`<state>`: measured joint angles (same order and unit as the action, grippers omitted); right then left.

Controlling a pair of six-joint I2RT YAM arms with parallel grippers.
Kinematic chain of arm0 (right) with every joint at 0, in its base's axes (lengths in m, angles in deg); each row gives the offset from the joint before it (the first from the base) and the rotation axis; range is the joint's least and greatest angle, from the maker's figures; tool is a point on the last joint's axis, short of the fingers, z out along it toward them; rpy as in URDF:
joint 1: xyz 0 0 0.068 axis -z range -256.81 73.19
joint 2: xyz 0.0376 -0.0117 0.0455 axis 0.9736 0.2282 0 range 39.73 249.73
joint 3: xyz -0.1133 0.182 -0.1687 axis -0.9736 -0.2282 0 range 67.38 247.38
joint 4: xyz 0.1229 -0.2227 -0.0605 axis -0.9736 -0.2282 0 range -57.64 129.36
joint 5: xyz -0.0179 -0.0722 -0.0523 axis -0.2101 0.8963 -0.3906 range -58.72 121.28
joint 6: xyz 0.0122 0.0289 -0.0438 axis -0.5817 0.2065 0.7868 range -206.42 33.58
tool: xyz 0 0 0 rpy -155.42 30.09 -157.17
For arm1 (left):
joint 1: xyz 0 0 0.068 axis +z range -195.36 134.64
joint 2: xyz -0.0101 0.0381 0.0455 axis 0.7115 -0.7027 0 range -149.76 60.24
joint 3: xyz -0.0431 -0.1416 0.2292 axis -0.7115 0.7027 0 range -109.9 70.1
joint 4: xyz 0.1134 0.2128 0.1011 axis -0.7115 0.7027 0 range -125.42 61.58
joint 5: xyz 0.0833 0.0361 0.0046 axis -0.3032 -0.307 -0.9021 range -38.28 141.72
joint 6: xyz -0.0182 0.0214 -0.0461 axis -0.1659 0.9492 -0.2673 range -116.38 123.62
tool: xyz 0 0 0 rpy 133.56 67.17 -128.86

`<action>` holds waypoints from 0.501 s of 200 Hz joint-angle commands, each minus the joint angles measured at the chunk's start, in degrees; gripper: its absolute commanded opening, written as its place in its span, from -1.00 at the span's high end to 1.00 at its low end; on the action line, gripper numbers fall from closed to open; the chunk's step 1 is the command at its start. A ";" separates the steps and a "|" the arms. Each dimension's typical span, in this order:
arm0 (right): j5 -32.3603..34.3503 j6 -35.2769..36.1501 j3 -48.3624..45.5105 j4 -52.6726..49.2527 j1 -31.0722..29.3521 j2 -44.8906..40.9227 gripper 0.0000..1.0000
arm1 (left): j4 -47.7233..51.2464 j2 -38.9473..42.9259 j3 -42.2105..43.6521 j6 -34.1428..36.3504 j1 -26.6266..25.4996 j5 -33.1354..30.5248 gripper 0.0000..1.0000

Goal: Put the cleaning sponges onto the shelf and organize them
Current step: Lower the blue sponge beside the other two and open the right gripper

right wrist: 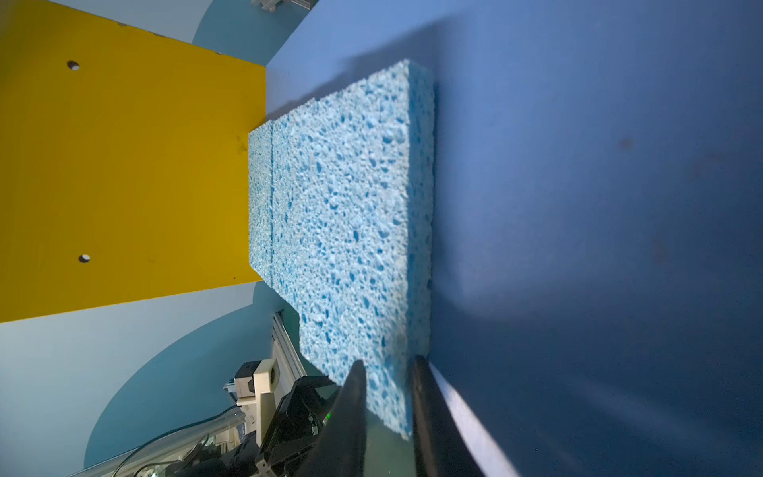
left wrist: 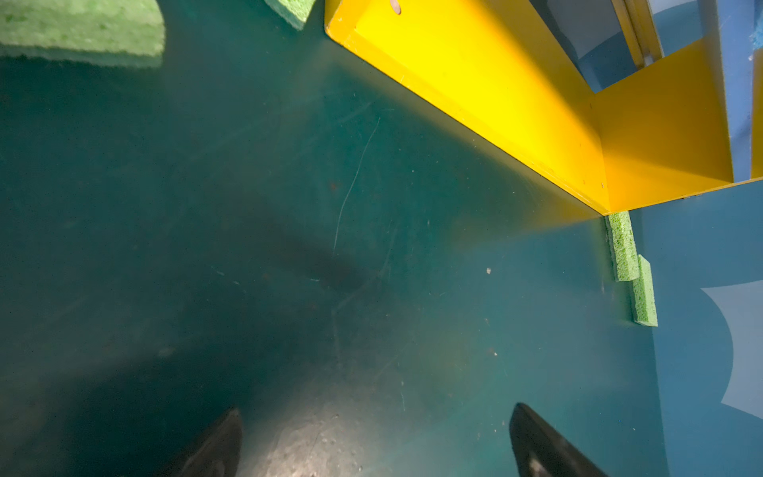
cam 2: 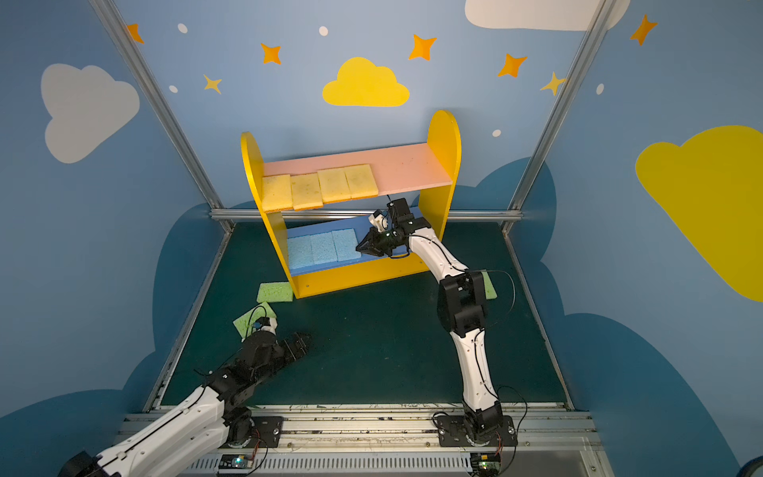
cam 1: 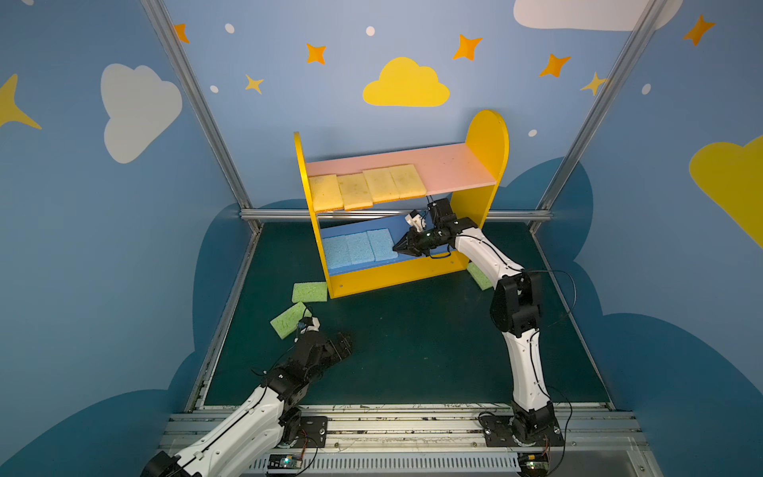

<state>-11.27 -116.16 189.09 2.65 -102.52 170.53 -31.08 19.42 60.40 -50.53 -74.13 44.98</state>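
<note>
Right pincer (right wrist: 388, 361) astride the corner of a blue sponge (right wrist: 351, 206) lying on the blue board (right wrist: 578, 165) of the shelf (cam 1: 487, 136); clenched or released, impossible to tell. Left pincer (left wrist: 375, 446) released above bench (cam 1: 413, 351). Yellow sponges (cam 1: 382, 183) on pink board (cam 1: 454, 165), green sponges (cam 1: 309, 292) on bench.

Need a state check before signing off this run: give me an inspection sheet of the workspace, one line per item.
Surface: dark green tabletop, scuffed.
Job's things: shelf upright; four yellow sponges on pink board; three blue sponges on blue board; four green sponges on the tabletop, two off the shelf's left end, two off its right.
Clutter: nothing seen.
Grippers: left gripper open, empty, over bare tabletop; right gripper jaws either side of the rightmost blue sponge edge, grip unclear.
Cables: black loop hanging off the right arm.
Surroundings: blue walls with clouds and stars; aluminium frame.
</note>
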 commanded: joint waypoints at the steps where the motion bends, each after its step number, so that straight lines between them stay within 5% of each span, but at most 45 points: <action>1: 0.14 0.08 1.51 -0.80 0.00 0.33 0.58 | 0.84 -0.05 -1.11 1.14 0.32 0.50 -0.99; 25: 0.31 0.03 1.51 -0.69 0.04 0.58 0.88 | 0.67 -0.22 -1.28 1.19 0.40 0.50 -0.99; 100: 2.24 -1.10 -0.36 -0.96 1.08 -0.95 0.97 | 1.54 1.46 -0.50 0.89 0.55 0.50 -0.99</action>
<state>-9.91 -116.46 189.09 2.09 -102.17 170.53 -30.76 19.77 60.36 -50.36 -73.85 45.55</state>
